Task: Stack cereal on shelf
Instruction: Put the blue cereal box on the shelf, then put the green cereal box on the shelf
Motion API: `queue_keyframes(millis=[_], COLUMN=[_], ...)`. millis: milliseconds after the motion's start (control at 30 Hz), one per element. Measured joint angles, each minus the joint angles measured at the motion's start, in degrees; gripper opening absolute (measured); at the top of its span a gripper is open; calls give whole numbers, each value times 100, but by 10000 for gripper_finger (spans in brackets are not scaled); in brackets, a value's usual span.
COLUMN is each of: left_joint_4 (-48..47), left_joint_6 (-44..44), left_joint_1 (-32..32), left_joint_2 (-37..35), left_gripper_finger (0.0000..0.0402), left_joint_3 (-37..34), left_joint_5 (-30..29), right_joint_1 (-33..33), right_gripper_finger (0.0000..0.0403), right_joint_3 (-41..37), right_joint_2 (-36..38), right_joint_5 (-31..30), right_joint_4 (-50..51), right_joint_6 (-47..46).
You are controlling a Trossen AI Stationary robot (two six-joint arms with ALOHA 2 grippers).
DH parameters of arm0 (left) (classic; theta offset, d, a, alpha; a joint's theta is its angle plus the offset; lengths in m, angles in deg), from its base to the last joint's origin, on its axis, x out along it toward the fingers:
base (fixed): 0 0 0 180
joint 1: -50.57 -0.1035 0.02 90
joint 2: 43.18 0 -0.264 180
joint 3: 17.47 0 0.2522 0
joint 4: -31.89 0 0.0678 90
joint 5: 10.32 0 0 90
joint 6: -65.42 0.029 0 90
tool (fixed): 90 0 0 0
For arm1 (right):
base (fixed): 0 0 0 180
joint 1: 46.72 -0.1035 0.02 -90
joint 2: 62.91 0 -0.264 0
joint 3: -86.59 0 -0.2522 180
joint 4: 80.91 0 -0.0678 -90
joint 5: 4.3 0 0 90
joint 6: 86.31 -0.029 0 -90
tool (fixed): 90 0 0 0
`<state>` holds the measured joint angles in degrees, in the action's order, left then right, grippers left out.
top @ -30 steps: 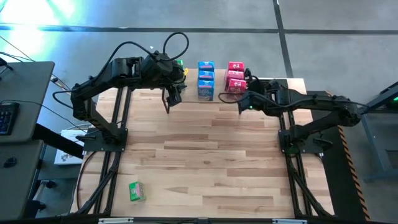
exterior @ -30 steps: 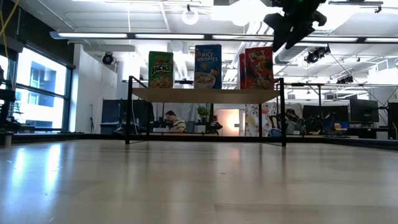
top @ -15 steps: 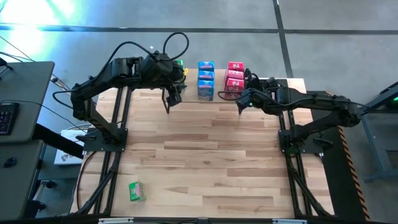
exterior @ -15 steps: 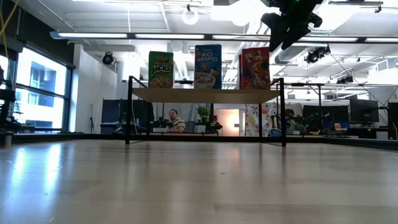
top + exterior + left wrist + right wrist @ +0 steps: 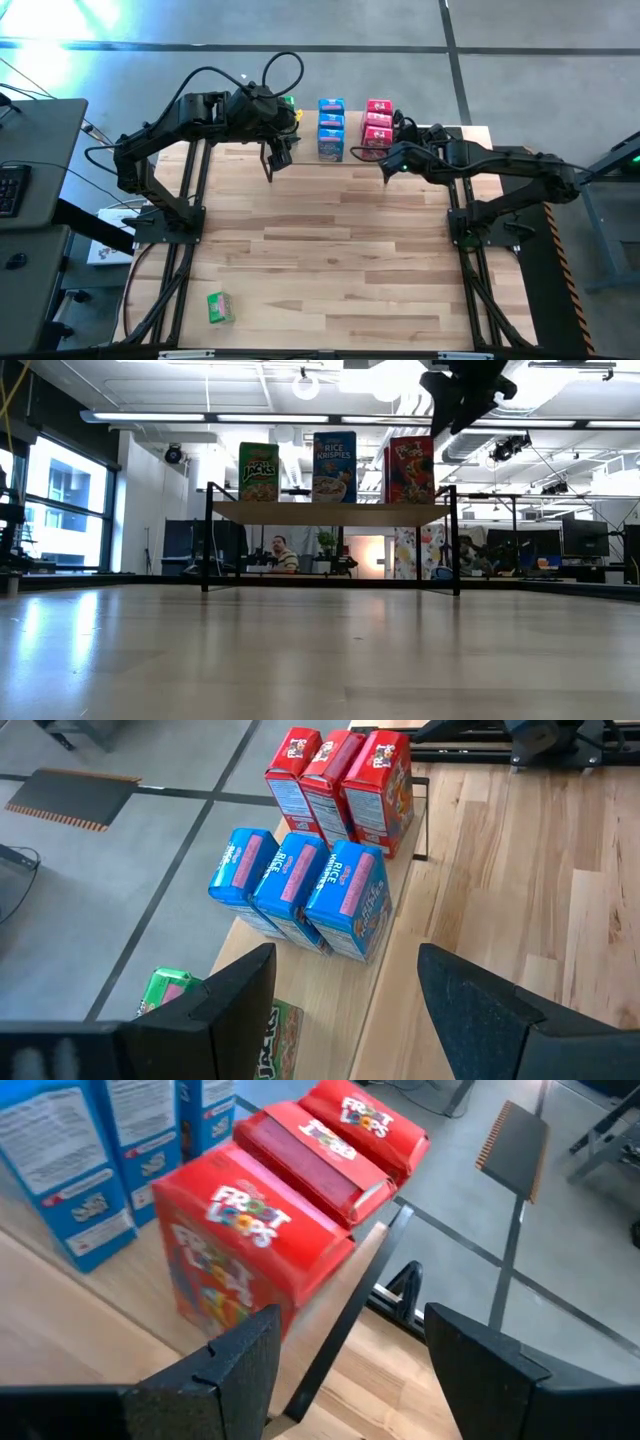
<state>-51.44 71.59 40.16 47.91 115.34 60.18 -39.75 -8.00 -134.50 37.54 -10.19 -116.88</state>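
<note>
Wood table (image 5: 330, 250), 1 green box (image 5: 220, 307); shelf (image 5: 330, 512) stocked; both grippers part open.

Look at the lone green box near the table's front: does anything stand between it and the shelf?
Nothing visible does. The green box lies alone on bare table; open wood runs back to the shelf. Both grippers, left and right, hang open near the shelf.

Shelf (image 5: 330, 512) at desk's (image 5: 330, 260) far edge carries upright rows of red boxes (image 5: 378, 122), blue boxes (image 5: 331, 127), green boxes (image 5: 215, 1035). One green box (image 5: 220, 307) lies on desk, well apart from left tool (image 5: 272, 160).
</note>
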Motion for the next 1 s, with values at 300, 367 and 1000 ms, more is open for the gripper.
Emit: queue_keyframes(millis=[300, 367, 1000], left_joint_4=[1, 1, 1], left_joint_6=[0, 0, 0], left_joint_1=[-2, 0, 0], left_joint_2=[0, 0, 0], left_gripper_finger=[236, 236, 236], left_joint_3=[-1, -1, -2], left_joint_5=[1, 1, -2], right_joint_1=[-415, -584, -258], right_gripper_finger=[239, 239, 239], right_joint_3=[92, 92, -219], right_joint_2=[192, 300, 1198], right_joint_5=[129, 129, 4832], right_joint_4=[-188, -326, -3159], right_joint_6=[2, 109, 3559])
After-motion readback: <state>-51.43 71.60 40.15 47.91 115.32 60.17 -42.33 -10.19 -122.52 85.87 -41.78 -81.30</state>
